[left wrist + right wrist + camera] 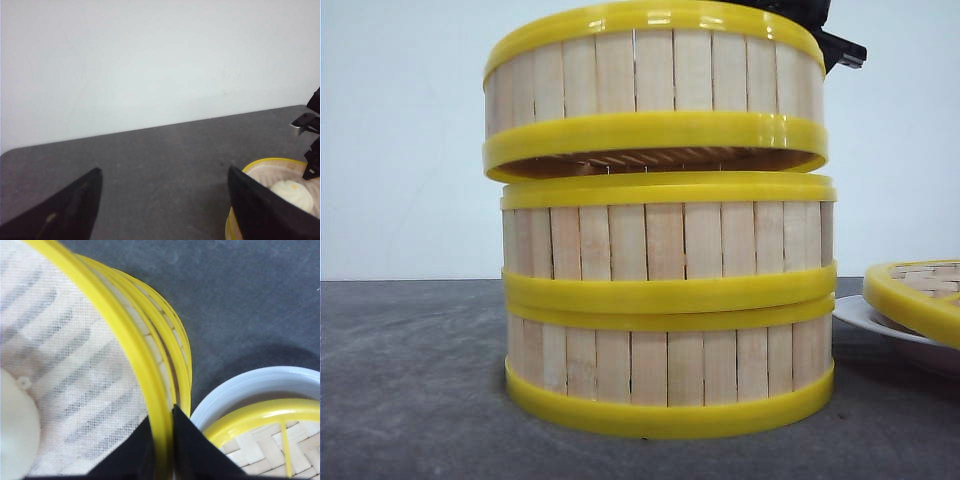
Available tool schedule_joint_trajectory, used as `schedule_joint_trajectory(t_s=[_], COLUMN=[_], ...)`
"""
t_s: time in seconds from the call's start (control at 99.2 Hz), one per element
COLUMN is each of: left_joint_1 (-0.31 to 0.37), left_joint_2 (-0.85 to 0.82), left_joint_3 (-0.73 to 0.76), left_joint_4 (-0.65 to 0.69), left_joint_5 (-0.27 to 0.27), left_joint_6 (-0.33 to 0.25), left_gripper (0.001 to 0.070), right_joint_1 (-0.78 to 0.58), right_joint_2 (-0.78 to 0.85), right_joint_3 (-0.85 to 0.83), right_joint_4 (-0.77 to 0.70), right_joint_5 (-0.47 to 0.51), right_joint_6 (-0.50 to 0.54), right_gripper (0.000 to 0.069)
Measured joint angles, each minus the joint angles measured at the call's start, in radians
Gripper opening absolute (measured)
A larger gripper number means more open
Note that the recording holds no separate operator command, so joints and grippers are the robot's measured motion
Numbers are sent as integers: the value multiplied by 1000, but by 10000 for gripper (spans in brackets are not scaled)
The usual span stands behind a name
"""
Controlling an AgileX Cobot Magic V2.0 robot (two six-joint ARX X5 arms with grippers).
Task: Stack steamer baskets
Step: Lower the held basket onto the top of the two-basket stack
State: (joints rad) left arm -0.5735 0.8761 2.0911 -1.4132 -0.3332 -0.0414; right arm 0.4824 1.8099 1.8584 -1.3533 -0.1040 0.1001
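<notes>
Two stacked steamer baskets [668, 320] sit on the dark grey table [410, 380]; the right tool [162, 440] pinches a third basket's [655, 90] rim, left tool [165, 210] open.

Wall [400, 150]: I see plain white, bare, evenly lit.
Table [410, 380]: dark grey, matte, meeting the wall.

I see the steamer baskets [665, 290] in pale wooden slats banded with bright yellow rims. Beside them, a white plate [885, 325] carries a yellow-rimmed woven lid [920, 290]. The worktop [410, 380] is mottled dark grey.
</notes>
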Motion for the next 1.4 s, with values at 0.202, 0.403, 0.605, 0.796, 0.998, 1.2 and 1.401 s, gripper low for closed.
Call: schedule_joint_trajectory(t_s=[0.202,0.403,0.605,0.796,0.998,1.2,1.401], left_joint_1=[0,0,0,0,0,0,0], left_joint_2=[0,0,0,0,0,0,0], left_joint_3=[0,0,0,0,0,0,0], left_joint_4=[-2,-2,-2,-2,-2,-2,-2], left_joint_5=[0,0,0,0,0,0,0], left_joint_6=[0,-1,-1,-1,-1,-1,-1], left_gripper=[472,472,472,472,472,472,472], right_joint_1=[-11,-29,-50,-63,-47,-37,-37], right_joint_2=[22,33,35,43,44,44,44], right_joint_3=[0,1,1,0,0,0,0], right_joint_4=[0,0,0,0,0,0,0], right_joint_5=[7,0,1,-10,-53,-48,-49], right_joint_6=[-6,-8,-10,-13,-33,-38,-40], right_gripper=[20,19,19,18,18,18,19])
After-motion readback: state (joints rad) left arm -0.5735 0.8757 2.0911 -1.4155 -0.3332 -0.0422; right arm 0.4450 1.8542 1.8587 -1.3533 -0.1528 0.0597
